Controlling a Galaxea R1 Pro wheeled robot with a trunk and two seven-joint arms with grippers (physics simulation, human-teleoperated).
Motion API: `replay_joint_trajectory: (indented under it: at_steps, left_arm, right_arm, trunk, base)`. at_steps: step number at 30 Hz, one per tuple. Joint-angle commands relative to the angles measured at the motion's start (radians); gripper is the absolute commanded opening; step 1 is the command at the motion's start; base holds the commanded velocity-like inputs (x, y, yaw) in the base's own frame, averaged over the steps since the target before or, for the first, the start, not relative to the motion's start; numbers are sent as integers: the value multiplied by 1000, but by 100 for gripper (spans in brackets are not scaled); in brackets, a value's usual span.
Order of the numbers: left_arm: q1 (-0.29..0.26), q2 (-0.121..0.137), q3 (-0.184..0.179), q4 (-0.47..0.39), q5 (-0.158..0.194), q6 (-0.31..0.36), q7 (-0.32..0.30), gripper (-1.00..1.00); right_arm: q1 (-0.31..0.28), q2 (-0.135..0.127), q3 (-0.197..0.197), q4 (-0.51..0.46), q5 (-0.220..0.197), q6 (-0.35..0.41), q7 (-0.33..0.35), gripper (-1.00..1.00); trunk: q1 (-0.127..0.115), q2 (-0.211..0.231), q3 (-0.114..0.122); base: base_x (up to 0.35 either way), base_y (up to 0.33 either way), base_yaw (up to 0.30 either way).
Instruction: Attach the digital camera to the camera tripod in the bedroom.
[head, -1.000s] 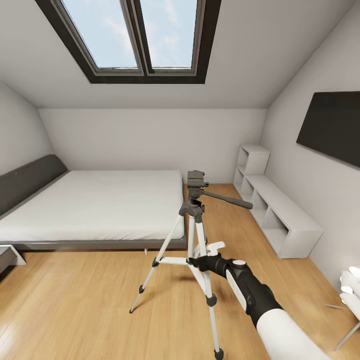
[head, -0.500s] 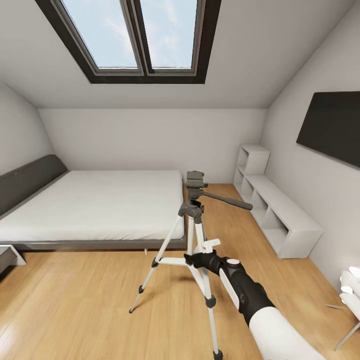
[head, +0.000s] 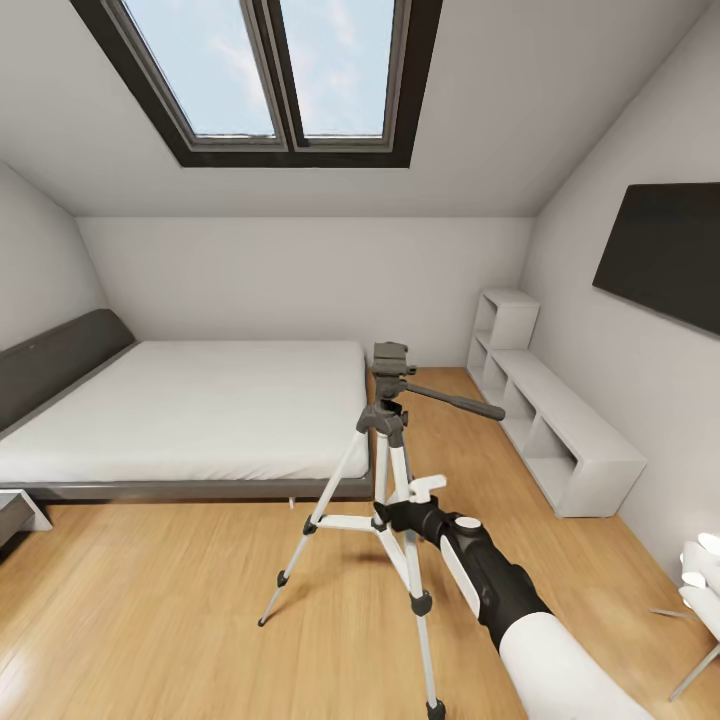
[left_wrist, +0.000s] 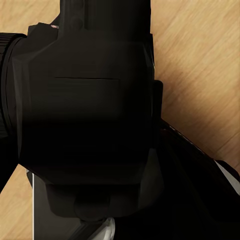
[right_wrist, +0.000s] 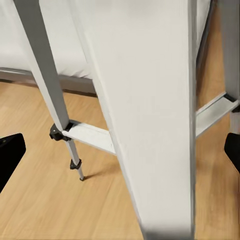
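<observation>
The camera tripod (head: 392, 420) stands on the wood floor in front of the bed, its dark head (head: 391, 357) bare and its pan handle (head: 455, 400) pointing right. My right gripper (head: 408, 500) is open at the tripod's upper legs. In the right wrist view its black fingertips (right_wrist: 10, 155) sit far apart with a silver leg (right_wrist: 150, 125) between them. The left wrist view has the black digital camera (left_wrist: 85, 110) pressed close against the lens, held over the floor in my left gripper; the fingers are mostly hidden behind it.
A grey bed with a white mattress (head: 190, 410) fills the left side. A low white shelf unit (head: 555, 425) runs along the right wall under a dark panel (head: 665, 250). A white object on thin legs (head: 700, 585) stands at the lower right.
My right arm pushed left toward the tripod legs, then eased back slightly to the right. The tripod shifted only a hair.
</observation>
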Motion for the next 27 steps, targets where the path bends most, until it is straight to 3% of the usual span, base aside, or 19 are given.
replay_joint_trajectory:
  at_steps: [1,5,6,24,27]
  left_arm:
    - [-1,0,-9,0,6,4,3,-100]
    - [-1,0,-9,0,6,4,3,-100]
    - [-1,1,-9,0,6,4,3,-100]
    - [-1,1,-17,-5,1,-4,3,-100]
    - [-3,11,-20,-17,-3,-13,4,-100]
  right_arm:
    - [-1,0,-1,-1,-3,2,-3,100]
    - [-1,-1,-2,-2,-3,-11,-22,100]
    - [-1,-1,-2,-2,-3,-12,-26,-100]
    - [1,-7,-5,-2,-3,-20,-37,-100]
    - [1,-10,-6,-2,-1,-25,-37,-100]
  trunk:
    - [1,-2,-2]
    - [1,-2,-2]
    - [1,-2,-2]
    - [1,-2,-2]
    - [1,-2,-2]
  base:
    - [0,0,0]
    - [0,0,0]
    - [0,0,0]
    - [0,0,0]
    - [0,0,0]
